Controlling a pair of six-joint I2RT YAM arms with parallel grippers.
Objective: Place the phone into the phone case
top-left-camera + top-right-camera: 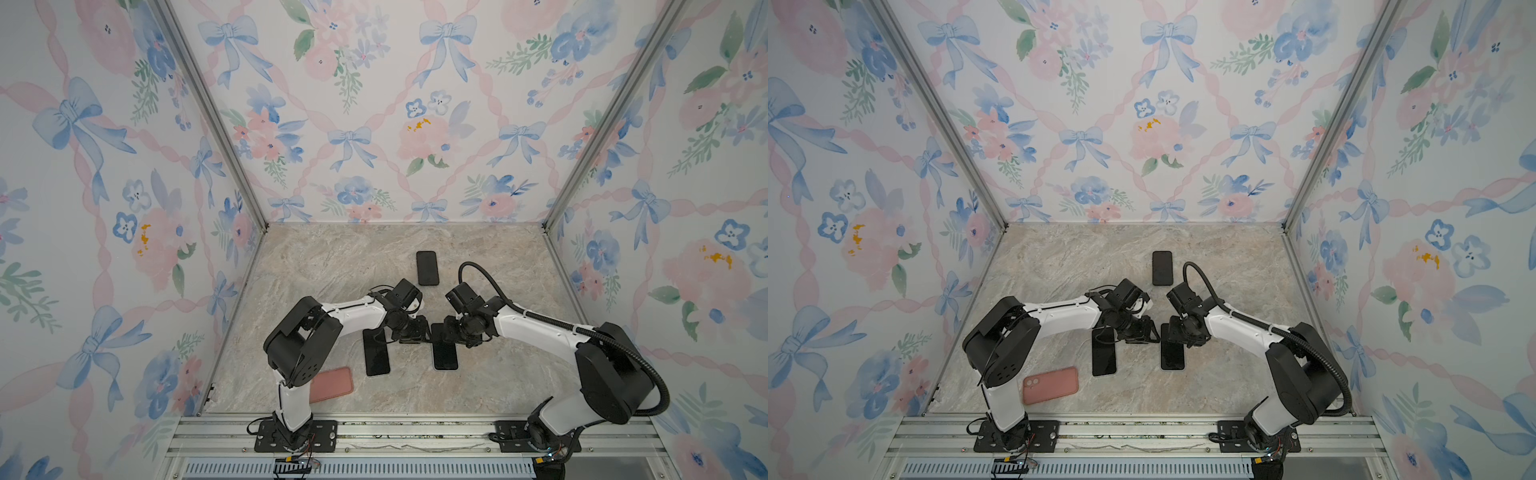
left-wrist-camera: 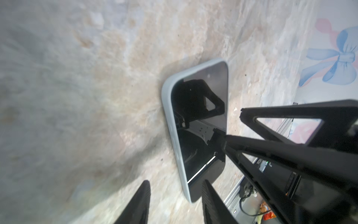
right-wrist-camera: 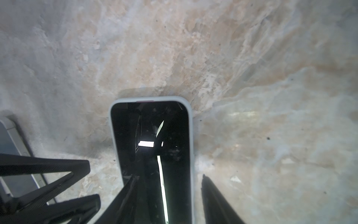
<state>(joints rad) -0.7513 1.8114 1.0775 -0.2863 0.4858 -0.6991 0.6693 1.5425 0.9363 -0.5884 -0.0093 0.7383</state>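
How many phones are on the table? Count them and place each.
3. The far phone lies toward the back wall; the left phone and right phone lie side by side nearer the front. The arms could hide more.

Close view onto a marbled beige-and-grey desk [image 3: 251, 58]. A phone [image 3: 151, 126] lies flat on it, dark glossy screen up, rimmed by a pale grey case [image 3: 190, 135]. Picture a clock face on the phone, twelve at its end farthest from the camera. The right pincer [image 3: 168, 176] straddles the near end with its black fingers apart. One fingertip [image 3: 128, 189] overlaps the screen at seven o'clock; the other sits just beside the case at five o'clock, with a strip of desk between. At eight o'clock the left pincer [image 3: 94, 183] spreads its fingers. Beyond it, at nine o'clock, a second phone [image 3: 9, 147] is partly hidden.
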